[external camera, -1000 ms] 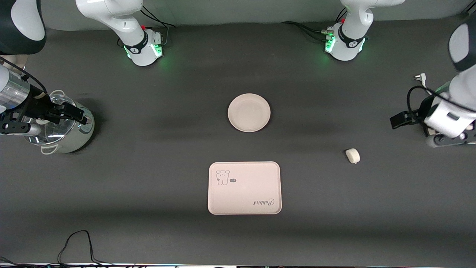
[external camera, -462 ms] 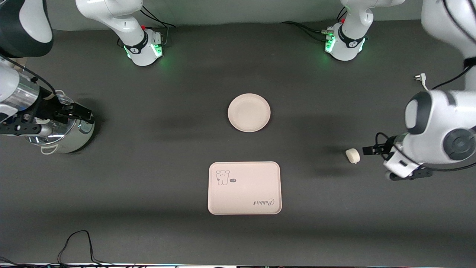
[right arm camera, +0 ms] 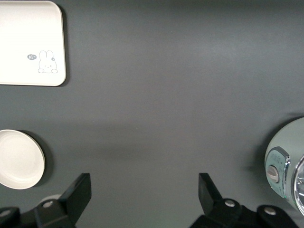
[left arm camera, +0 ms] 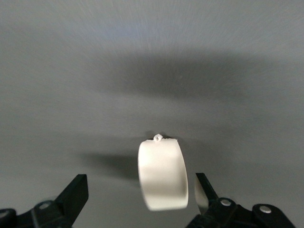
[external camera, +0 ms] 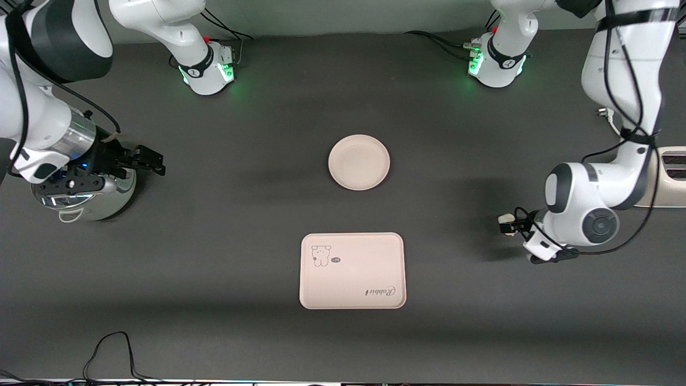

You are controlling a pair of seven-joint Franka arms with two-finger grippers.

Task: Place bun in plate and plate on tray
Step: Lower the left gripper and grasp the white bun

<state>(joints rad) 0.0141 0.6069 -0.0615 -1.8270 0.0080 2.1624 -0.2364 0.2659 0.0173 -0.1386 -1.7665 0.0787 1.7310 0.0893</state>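
where dark matting covers the table [external camera: 214, 241], cables [external camera: 110, 351] trail at its near edge

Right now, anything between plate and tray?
Nothing. Front view shows only bare dark tabletop between the plate and the tray, which lies nearer the camera.

Off-white bun [external camera: 505, 219]; plain cream plate [external camera: 358, 162]; cream tray [external camera: 352, 271], grey cartoon animal, cursive lettering; dark grey table [external camera: 214, 268].

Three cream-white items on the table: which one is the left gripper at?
The bun, the small lump toward the left arm's end, sits between the left gripper's open jaws. The round plate and printed tray lie mid-table, untouched.
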